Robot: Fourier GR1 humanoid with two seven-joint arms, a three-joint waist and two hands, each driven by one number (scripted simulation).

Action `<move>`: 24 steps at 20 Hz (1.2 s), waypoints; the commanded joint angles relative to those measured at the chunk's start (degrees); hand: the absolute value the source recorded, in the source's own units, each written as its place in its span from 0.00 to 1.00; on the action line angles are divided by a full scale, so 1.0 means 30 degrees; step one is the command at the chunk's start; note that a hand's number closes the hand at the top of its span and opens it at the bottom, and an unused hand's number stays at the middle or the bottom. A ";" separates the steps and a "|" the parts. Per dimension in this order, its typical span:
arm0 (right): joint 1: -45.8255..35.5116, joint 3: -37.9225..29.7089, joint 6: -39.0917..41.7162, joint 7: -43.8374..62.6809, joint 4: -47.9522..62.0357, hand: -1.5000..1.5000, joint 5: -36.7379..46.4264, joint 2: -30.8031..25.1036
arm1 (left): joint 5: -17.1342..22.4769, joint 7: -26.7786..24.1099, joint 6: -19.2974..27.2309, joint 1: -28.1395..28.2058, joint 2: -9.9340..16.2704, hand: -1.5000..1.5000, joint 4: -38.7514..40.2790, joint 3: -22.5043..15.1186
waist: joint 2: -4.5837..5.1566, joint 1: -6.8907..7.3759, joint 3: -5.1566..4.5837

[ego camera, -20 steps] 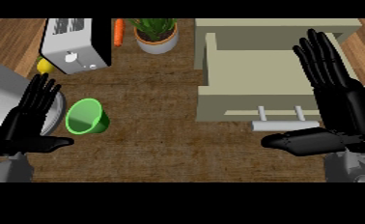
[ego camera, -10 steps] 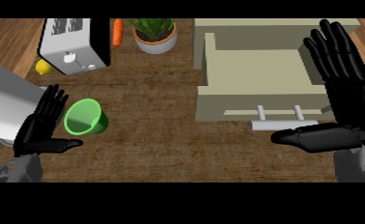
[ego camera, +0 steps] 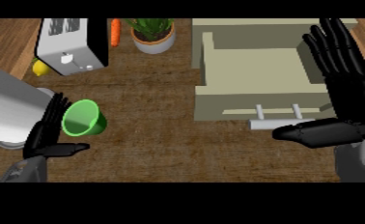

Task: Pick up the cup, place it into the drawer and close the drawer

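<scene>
**Cup on counter, unheld; drawer open**

Left forearm cut off at lower edge; grey curved surface (ego camera: 18, 112) at far left only partly in frame, can't identify. Right forearm cropped bottom right too.

Green cup (ego camera: 84, 118): round, smooth plastic look, tilted with mouth facing up-left, sitting on dark wood-grain counter (ego camera: 157, 136). Left hand (ego camera: 49, 133) just beside it on the left, fingers straight, thumb out, nothing gripped; contact with rim unclear.

Right hand (ego camera: 335, 88) spread flat, fingers up, over right side of drawer, holding nothing.

Beige boxy drawer (ego camera: 249, 68) pulled out, pale bar handle (ego camera: 278, 121) at front.

Behind: white toaster (ego camera: 71, 44), carrot (ego camera: 115, 31), potted plant (ego camera: 151, 34), lemon (ego camera: 41, 67) half hidden by toaster.
</scene>
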 commanded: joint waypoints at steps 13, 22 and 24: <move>-0.0328 -0.0156 0.0475 0.0396 0.0003 0.00 -0.0464 -0.0229 | -0.0654 -0.3041 -0.0347 -0.1622 -0.0365 0.00 0.2709 0.0108 | 0.0133 -0.0332 -0.0073; -0.0453 -0.0675 0.0709 -0.0075 0.0682 0.00 -0.0647 -0.0465 | -0.0716 -0.3956 -0.1618 -0.1531 -0.1256 0.00 0.2770 0.0013 | 0.0197 -0.0400 -0.0097; -0.0930 -0.0542 0.0489 0.0461 0.0626 0.00 -0.0563 -0.0449 | -0.0695 -0.3416 -0.3045 -0.1762 -0.1345 0.00 0.2699 -0.0152 | 0.0129 -0.0244 -0.0081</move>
